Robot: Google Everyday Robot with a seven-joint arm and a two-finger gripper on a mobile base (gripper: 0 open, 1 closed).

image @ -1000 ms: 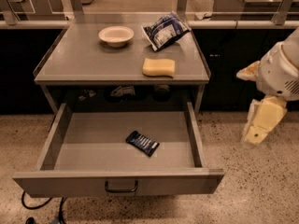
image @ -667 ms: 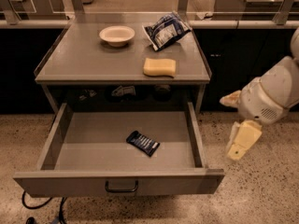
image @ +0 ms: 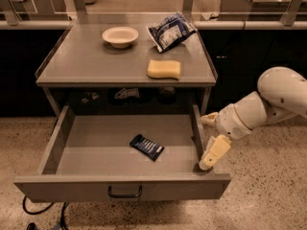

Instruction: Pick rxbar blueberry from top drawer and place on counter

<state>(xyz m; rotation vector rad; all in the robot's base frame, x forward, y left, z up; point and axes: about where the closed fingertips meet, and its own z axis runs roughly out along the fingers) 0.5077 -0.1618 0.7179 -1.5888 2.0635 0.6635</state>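
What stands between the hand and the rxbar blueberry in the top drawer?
Only the right wall of the top drawer; the hand hangs by its front end. The rxbar blueberry lies uncovered on the drawer floor, with nothing around it.

White bowl (image: 120,35) back-L, blue-white chip bag (image: 171,31) back-R, well apart. Yellow sponge (image: 164,69) flat, just in front of bag. Dim clutter (image: 126,93) on shelf below, can't tell what. Black cable (image: 36,209) on speckled floor (image: 268,200), front-L. Gripper (image: 207,143) low, beside top drawer's (image: 72,188) R front corner.
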